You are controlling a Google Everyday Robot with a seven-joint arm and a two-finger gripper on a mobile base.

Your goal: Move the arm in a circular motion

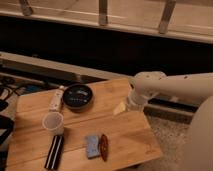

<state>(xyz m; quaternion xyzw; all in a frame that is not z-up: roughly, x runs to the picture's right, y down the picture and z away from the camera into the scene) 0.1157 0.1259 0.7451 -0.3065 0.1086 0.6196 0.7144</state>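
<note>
The arm is a thick off-white tube coming in from the right, with a bulbous elbow joint and a row of small dark dots along it. It bends down to the gripper, a pale yellowish tip that hangs well above the right part of the wooden table, right of the black bowl. It holds nothing that I can see.
On the table stand a white bottle lying flat, a pale cup, a black flat device, a blue sponge and a brown oblong object. A dark ledge and railing run behind. Cables lie at the left.
</note>
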